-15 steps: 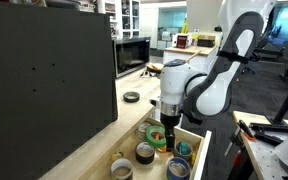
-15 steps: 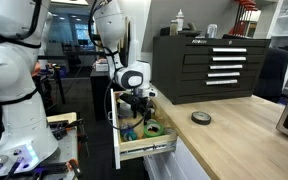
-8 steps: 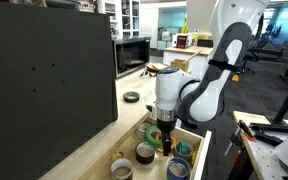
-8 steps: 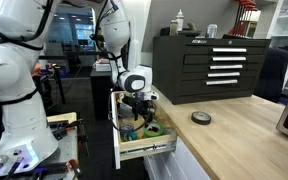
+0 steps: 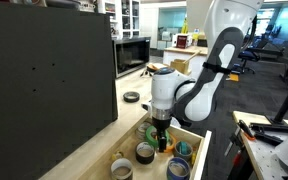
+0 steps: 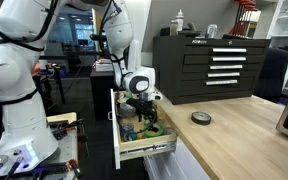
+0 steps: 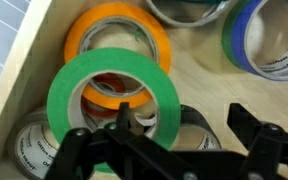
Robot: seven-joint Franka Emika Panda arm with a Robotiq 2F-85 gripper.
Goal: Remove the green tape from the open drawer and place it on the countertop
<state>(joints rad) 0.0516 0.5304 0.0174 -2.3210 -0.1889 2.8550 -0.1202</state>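
The green tape (image 7: 69, 85) lies in the open drawer (image 5: 198, 141), leaning over an orange roll (image 7: 114, 20). My gripper (image 7: 181, 115) is down in the drawer and open. One finger stands inside the green ring and the other outside it, so they straddle its near rim. A black roll (image 7: 199, 125) lies under the fingers. In both exterior views the gripper (image 5: 160, 136) (image 6: 142, 112) reaches down into the drawer (image 6: 149, 150) beside the countertop (image 5: 134, 115) (image 6: 234, 130). A bit of green (image 6: 152, 128) shows among the rolls.
A blue roll (image 7: 242, 40) and a white roll (image 7: 29, 150) lie near the green one. A black tape roll (image 5: 131, 97) (image 6: 200, 118) sits on the countertop. A big black cabinet (image 5: 44, 70) and a microwave (image 5: 134, 52) stand on the counter.
The arm has shifted a little sideways and lower over the drawer. The rolls in the drawer have not visibly moved.
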